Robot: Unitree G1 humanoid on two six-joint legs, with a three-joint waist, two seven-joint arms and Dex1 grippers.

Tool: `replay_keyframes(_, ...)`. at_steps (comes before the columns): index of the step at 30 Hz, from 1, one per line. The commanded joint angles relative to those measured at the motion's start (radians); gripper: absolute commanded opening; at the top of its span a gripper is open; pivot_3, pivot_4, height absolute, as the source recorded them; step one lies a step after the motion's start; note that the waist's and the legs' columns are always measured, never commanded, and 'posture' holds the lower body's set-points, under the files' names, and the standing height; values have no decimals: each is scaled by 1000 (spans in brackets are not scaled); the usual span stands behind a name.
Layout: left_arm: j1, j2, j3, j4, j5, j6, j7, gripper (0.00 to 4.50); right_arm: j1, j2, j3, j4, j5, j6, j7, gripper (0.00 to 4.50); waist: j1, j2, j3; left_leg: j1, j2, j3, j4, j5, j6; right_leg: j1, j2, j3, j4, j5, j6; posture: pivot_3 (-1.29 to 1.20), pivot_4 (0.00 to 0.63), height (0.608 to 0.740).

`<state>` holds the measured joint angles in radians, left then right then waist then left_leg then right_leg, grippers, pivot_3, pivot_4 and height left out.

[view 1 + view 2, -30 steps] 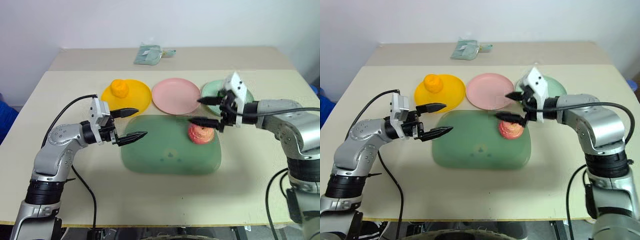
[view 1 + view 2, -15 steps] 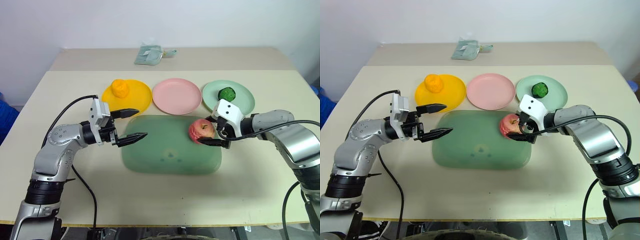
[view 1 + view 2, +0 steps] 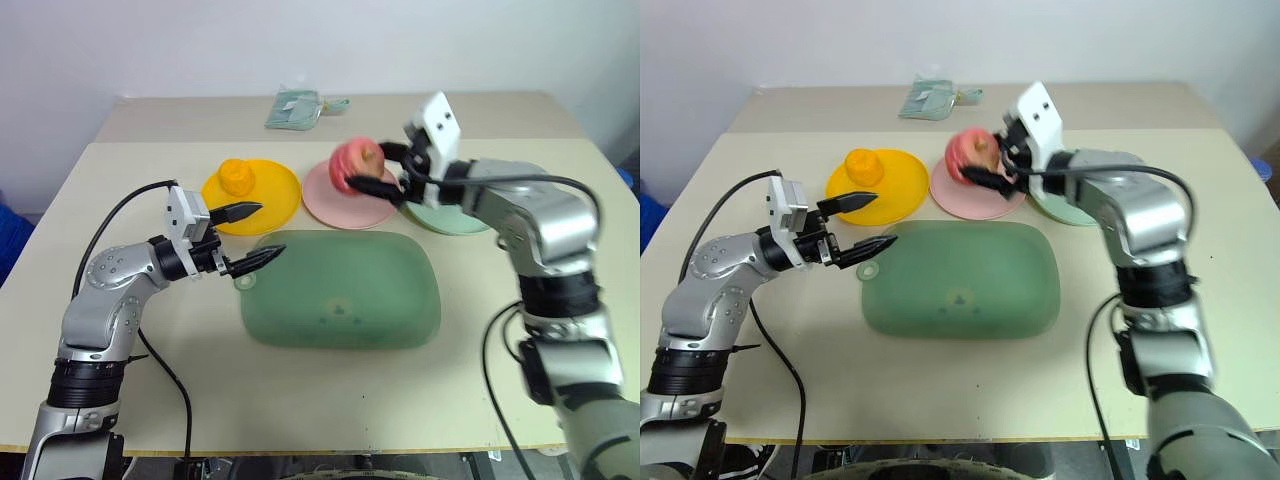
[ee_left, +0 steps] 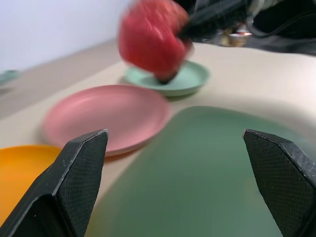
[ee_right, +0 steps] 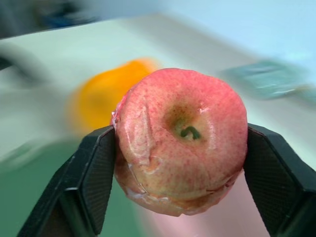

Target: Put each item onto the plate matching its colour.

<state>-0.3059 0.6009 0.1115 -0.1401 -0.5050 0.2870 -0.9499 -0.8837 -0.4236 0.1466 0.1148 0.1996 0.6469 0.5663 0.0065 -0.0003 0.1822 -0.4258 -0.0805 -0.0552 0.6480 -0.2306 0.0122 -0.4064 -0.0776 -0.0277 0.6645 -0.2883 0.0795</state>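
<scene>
My right gripper (image 3: 366, 168) is shut on the pinkish-red apple (image 3: 350, 165) and holds it in the air over the pink plate (image 3: 335, 203). In the right wrist view the apple (image 5: 181, 139) sits stem-up between the two fingers (image 5: 91, 177). The lumpy orange item (image 3: 235, 176) rests on the yellow-orange plate (image 3: 268, 190). My right arm covers most of the light green plate (image 3: 452, 218) and hides the green item. My left gripper (image 3: 252, 237) stands open and empty, level, at the left edge of the mat.
The pale green mat (image 3: 340, 291) with a handle hole lies in front of the three plates. A folded greenish cloth (image 3: 296, 106) lies at the back of the table. Bare tabletop lies in front of the mat.
The right gripper shut on the apple on the mat, lifted it and carried it back and left to above the pink plate. The left gripper stayed open and barely shifted.
</scene>
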Motion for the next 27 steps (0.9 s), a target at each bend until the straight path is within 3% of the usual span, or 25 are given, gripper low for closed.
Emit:
replay_keyframes(1, 24, -3, 45, -63, -8, -7, 48, 4500, -37, 75, -2, 110, -62, -81, -97, 3185, 0, 0, 0, -1, 0, 0, 0, 0, 0, -1, 0, 0, 0, 0, 0, 0, 150, 738)
replay_keyframes(4, 62, 5, 69, -114, -22, 10, 80, 4500, -44, 108, -4, 170, -75, -117, -97, 3185, 0, 0, 0, -3, 0, 0, 0, 0, 0, -2, 0, 0, 0, 0, 0, 0, 150, 738)
replay_keyframes(6, 89, 14, 82, -143, -25, 18, 88, 4500, -36, 98, -11, 176, -52, -143, -32, 4148, -1, 0, 0, -2, 0, 0, 0, 0, 0, -2, 0, 0, 0, 0, 0, 0, 150, 738)
replay_keyframes(8, 107, 21, 97, -164, -34, 28, 95, 4500, -26, 79, -9, 175, -62, -178, -6, 4451, -4, 1, 0, -2, 0, 0, 0, 0, 0, -2, 0, 0, 1, 0, 0, 0, 150, 738)
replay_keyframes(12, 124, 27, 109, -181, -44, 36, 98, 4500, -23, 69, -59, 158, -32, -219, 26, 4451, -5, 1, 0, -1, 0, 0, 0, 0, 0, -1, 1, 0, 1, 0, 0, 0, 150, 738)
replay_keyframes(15, 131, 25, 112, -180, -56, 27, 91, 4500, 1, 50, -173, 42, 145, -154, 142, 4451, -5, 1, 1, -1, 0, 0, -1, 0, 0, -2, 1, 0, 1, 0, 0, 0, 150, 738)
replay_keyframes(19, 142, 24, 104, -164, -69, 15, 55, 4500, 215, -133, -213, -269, 360, -67, 440, 4451, 10, 0, 0, -1, 0, -2, -1, -1, 1, 1, 0, 0, -2, 0, 0, 0, 150, 738)
replay_keyframes(21, 149, 28, 98, -155, -69, 0, 23, 4500, 278, -201, -231, -308, 371, -73, 477, 4451, 6, 0, 0, -1, -1, -2, 0, -6, 9, 3, 0, 0, -4, 0, 0, 0, 150, 738)
replay_keyframes(27, 142, 39, 78, -99, -42, -53, -64, 4500, 490, -382, -246, -362, 326, -205, 633, 4451, 4, 1, 0, 1, 1, -1, 1, -5, 9, 3, 0, 1, -2, 0, 0, 0, 150, 738)
